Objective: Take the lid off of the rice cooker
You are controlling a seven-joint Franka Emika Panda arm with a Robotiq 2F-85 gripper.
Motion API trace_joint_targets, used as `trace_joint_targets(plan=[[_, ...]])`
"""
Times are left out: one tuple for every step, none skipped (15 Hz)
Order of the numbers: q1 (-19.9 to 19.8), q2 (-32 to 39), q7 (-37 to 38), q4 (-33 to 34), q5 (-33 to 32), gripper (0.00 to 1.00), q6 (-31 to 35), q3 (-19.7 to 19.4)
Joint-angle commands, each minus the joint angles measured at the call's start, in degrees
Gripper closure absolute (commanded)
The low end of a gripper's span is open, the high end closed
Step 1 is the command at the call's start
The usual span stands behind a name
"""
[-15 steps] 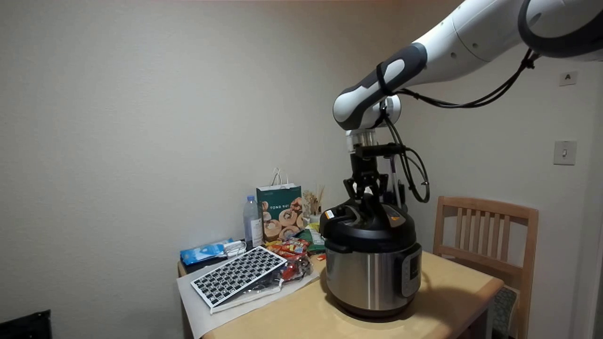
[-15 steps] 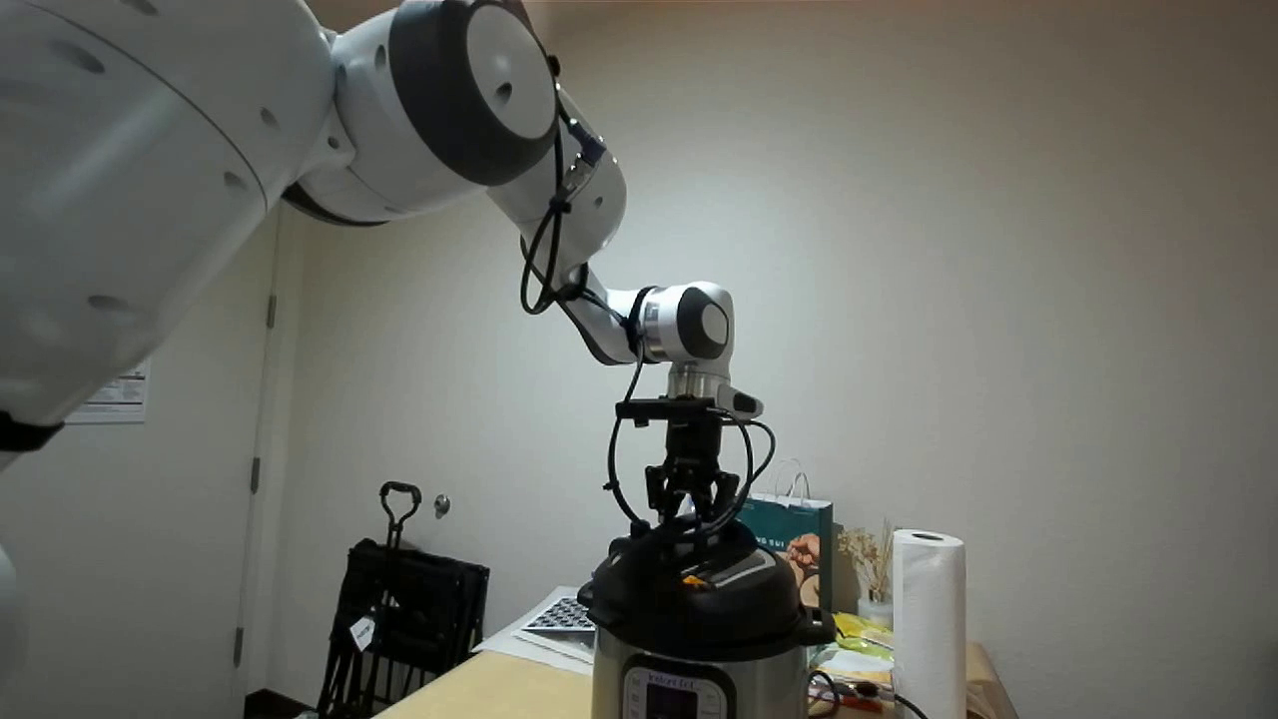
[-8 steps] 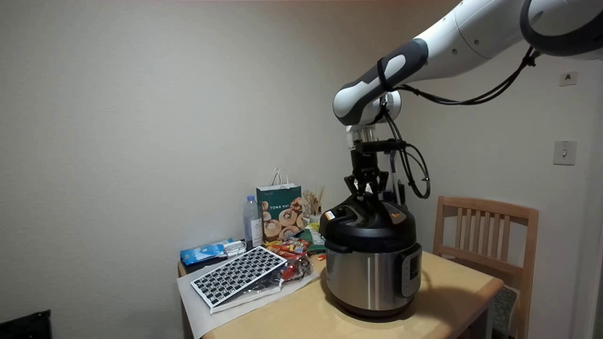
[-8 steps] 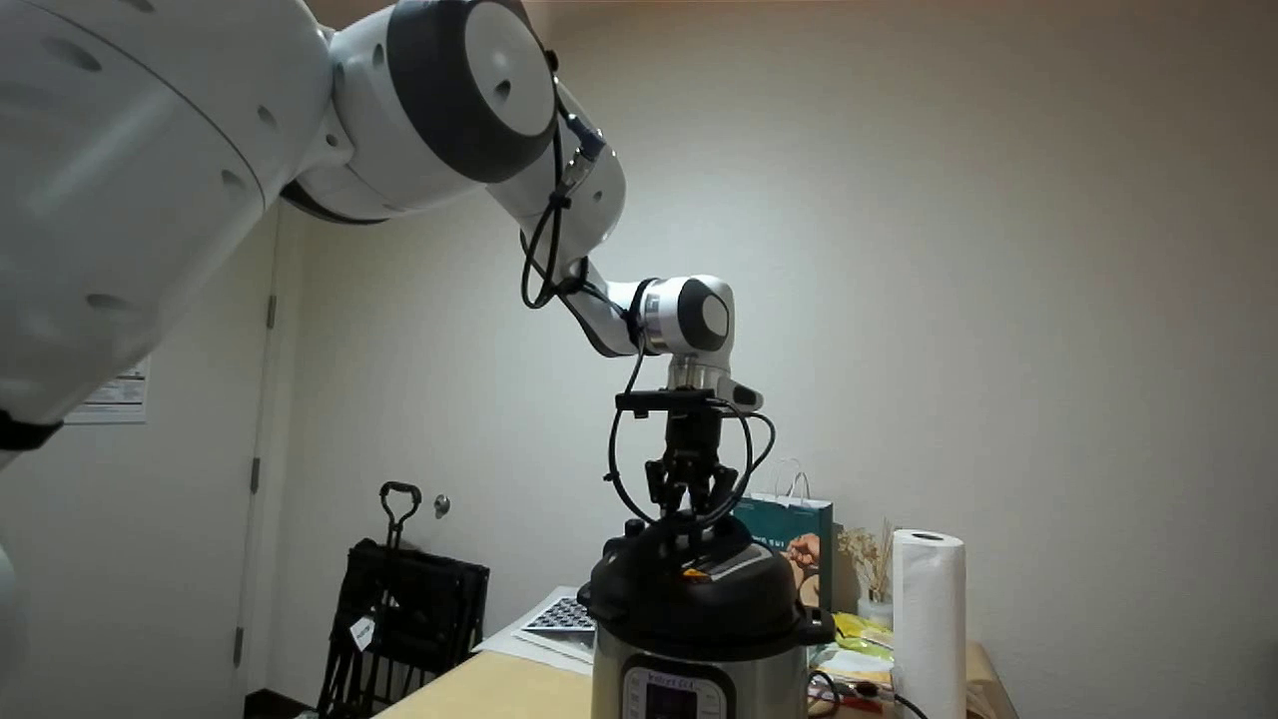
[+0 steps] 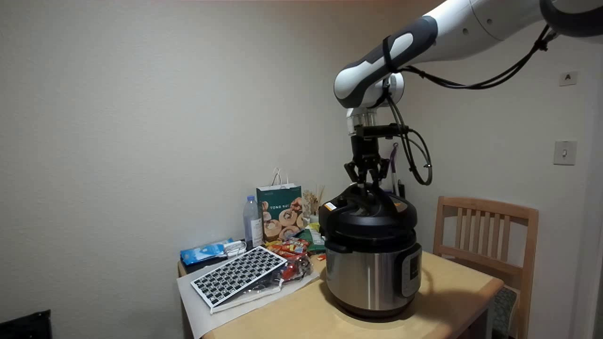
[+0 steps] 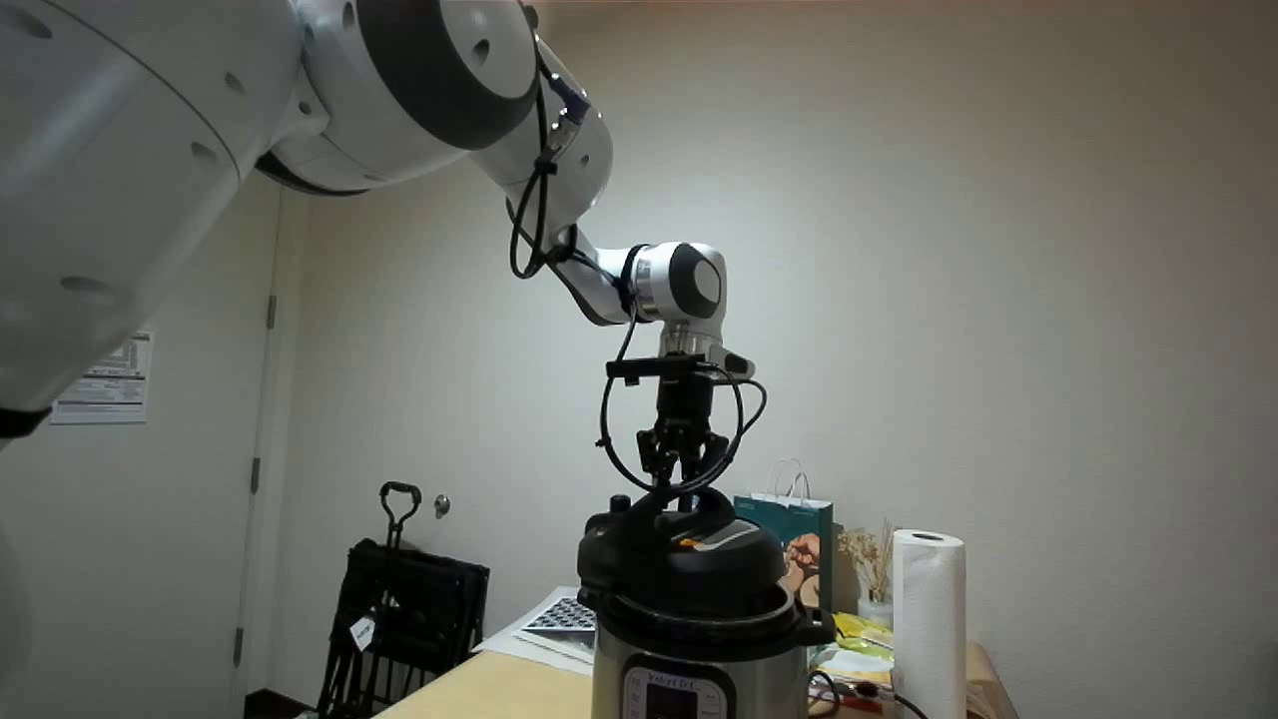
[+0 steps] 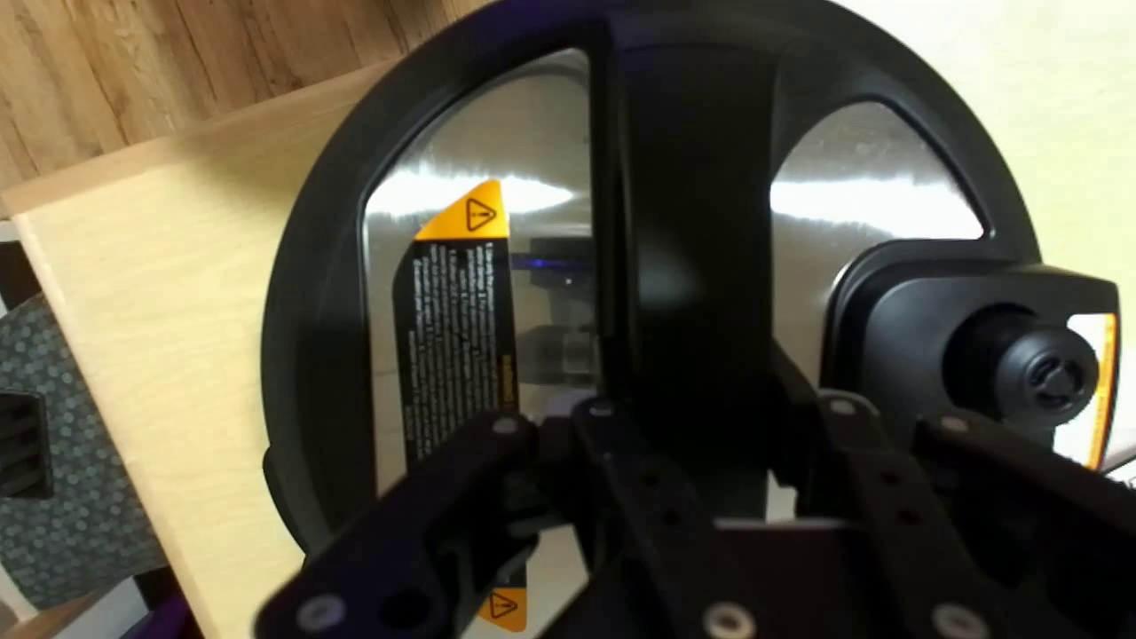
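Black lid (image 6: 681,577) hangs beneath the jaws, its handle (image 7: 697,240) clamped between them.

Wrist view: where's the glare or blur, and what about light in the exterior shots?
Wrist view: white glare streaks the shiny panels of the lid, and the gripper looks slightly soft. In both exterior views, gripper meets lid black on black, so contact is hard to make out. In an exterior view, a shadow lies on the table right of the rice cooker.

Close overhead, farther side-on
Wrist view faces down on the lid (image 7: 692,266); both exterior views share the rice cooker (image 5: 362,278).
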Motion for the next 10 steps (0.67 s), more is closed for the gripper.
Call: trace_joint_targets(plan=[[-0.3, -3.2, 0.6, -0.8, 0.5, 0.89, -1.2, 0.2], [-0.5, -2.4, 0.1, -0.3, 0.5, 0.89, -0.8, 0.2], [-0.5, -1.6, 0.4, 0.1, 0.5, 0.89, -0.8, 0.1], [-0.6, -0.6, 0.0, 0.6, 0.4, 0.89, -0.5, 0.1], [-0.7, 0.2, -0.5, 1.0, 0.5, 0.89, -0.4, 0.1], [-0.7, 1.0, -0.8, 1.3, 0.3, 0.89, -0.3, 0.1], [-0.7, 1.7, -0.9, 1.6, 0.0, 0.89, -0.1, 0.2], [-0.6, 2.6, -1.2, 2.0, -0.2, 0.89, 0.0, 0.2], [-0.7, 3.4, -1.3, 2.3, -0.3, 0.89, 0.1, 0.2], [-0.7, 4.1, -1.6, 2.7, -0.3, 0.89, 0.0, 0.2]])
